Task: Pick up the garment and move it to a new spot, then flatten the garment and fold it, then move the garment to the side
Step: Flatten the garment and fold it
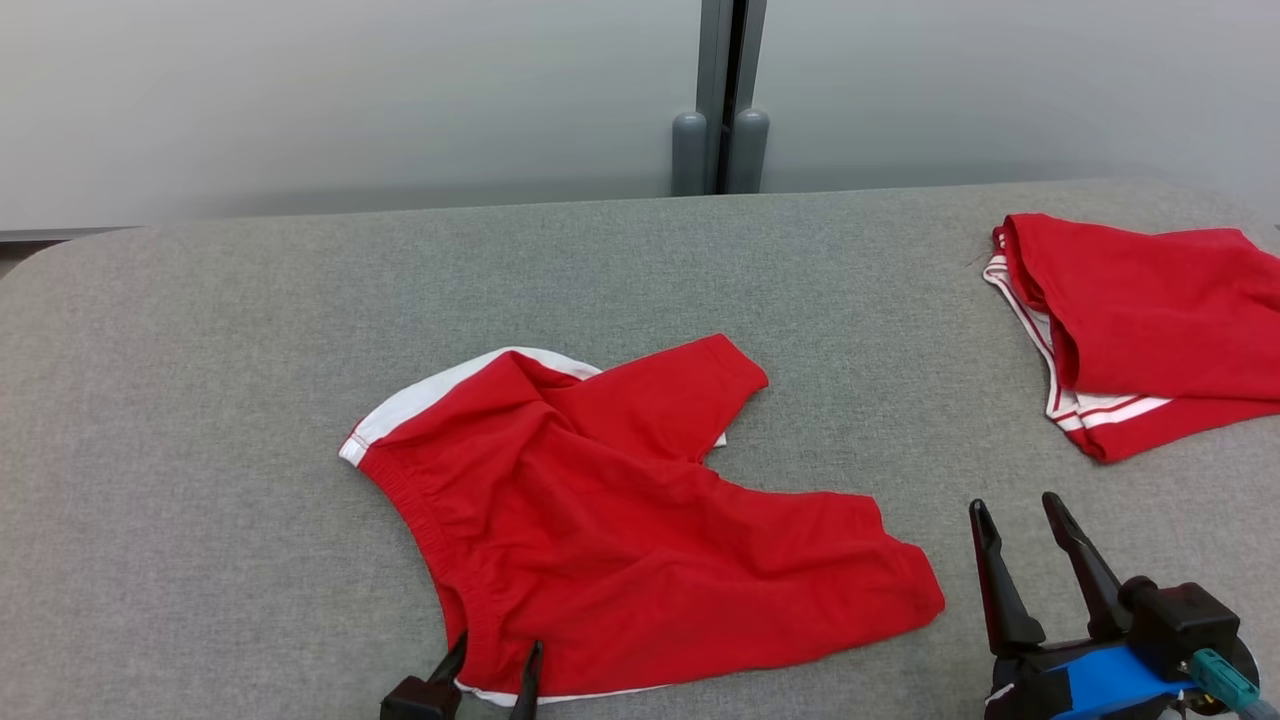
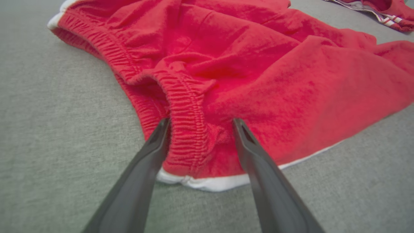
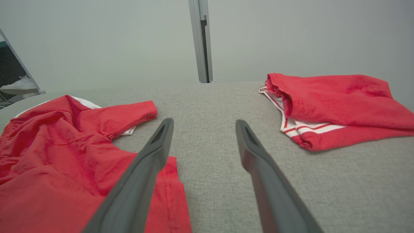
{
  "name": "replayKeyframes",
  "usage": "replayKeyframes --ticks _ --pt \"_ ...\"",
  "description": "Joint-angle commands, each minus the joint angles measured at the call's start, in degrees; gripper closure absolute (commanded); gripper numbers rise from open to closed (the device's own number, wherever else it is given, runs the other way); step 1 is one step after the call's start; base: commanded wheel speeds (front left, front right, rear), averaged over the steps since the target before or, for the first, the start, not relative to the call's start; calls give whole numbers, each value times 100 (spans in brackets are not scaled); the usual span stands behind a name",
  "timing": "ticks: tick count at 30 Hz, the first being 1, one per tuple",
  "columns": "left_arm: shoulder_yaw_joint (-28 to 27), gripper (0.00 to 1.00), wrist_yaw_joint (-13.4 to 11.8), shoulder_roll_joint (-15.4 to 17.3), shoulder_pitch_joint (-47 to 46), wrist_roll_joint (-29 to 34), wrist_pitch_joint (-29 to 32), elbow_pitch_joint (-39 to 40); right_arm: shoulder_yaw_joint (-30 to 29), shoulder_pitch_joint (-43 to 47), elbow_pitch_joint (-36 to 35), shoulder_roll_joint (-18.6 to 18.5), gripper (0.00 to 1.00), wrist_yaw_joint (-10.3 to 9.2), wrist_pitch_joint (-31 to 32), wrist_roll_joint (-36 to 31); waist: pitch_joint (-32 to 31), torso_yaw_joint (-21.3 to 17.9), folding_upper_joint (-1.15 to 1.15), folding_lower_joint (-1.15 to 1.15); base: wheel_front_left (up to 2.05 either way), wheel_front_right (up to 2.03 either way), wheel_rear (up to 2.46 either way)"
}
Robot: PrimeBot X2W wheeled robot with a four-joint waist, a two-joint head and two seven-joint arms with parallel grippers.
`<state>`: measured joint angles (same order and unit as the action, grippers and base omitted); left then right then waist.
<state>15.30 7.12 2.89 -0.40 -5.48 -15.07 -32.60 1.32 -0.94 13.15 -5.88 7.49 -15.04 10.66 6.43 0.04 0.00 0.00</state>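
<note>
Left end effector [image 2: 201, 121] splayed astride garment's [image 2: 275, 74] waistband [image 2: 186, 136]; right end effector [image 3: 203, 122] released; right wrist view catches shoe [image 3: 19, 85]

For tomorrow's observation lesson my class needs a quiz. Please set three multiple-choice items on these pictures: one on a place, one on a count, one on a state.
1. Where on the grey fabric-covered table does the folded red garment with white stripes lie?
A. at the far right
B. at the far left
C. in the middle

2. How many red garments lie on the table?
A. one
B. two
C. three

3. How does the left gripper stand at the elastic waistband of the crumpled red shorts with white trim?
A. open, one finger on each side of it
B. shut on it
C. shut, well away from it

Answers:
1 A: the head view shows it by the right edge.
2 B: the shorts and the folded garment.
3 A: the left wrist view shows the fingers apart with the waistband between them.
</note>
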Motion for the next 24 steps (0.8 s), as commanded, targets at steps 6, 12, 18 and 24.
replayKeyframes --ticks 6,12,18,24 --pt "84 100 50 -1 -316 -263 -13 -97 -56 7 55 0 0 1 -17 53 0 60 0 0 0 0 0" --pt "-154 100 46 9 -278 -389 -13 283 -135 65 148 28 0 1 -16 69 -37 253 0 0 0 0 0" --pt "-526 100 35 102 36 -352 -13 766 -229 89 311 46 0 1 -17 80 -49 433 0 0 0 0 0" --pt "-785 100 35 125 290 -291 -13 916 -248 3 486 78 0 1 -16 59 -40 479 0 0 0 0 0"
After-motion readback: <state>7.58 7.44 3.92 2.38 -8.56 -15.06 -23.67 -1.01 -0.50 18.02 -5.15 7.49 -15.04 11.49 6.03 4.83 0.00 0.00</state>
